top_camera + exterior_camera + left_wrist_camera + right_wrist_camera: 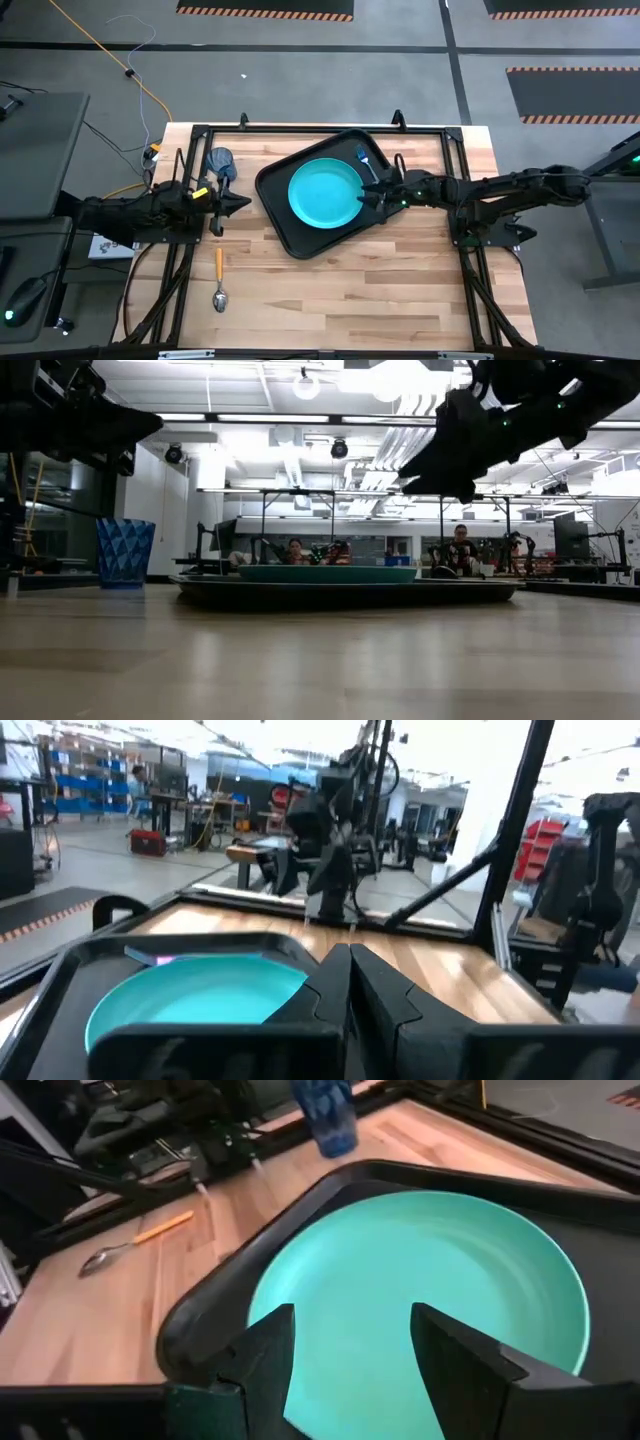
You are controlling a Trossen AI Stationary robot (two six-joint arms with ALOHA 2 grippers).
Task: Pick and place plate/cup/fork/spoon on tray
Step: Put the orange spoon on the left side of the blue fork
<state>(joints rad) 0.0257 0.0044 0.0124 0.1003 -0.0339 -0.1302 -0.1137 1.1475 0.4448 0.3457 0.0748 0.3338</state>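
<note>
The teal plate (324, 192) lies flat on the black tray (290, 232) at the table's middle. The blue-handled fork (364, 161) lies on the tray by the plate's far right side. The dark blue cup (221, 162) stands on the table left of the tray, and it also shows in the low view (125, 552). The orange-handled spoon (219, 278) lies on the table near the left front. My right gripper (350, 1342) is open and empty, above the plate's right part (420, 1280). My left gripper (240, 205) is shut and empty, just left of the tray, near the cup.
A black frame (300, 130) runs along the table's far, left and right edges. Bare wood lies in front of the tray (380, 290). People and benches show in the room behind the table (460, 550).
</note>
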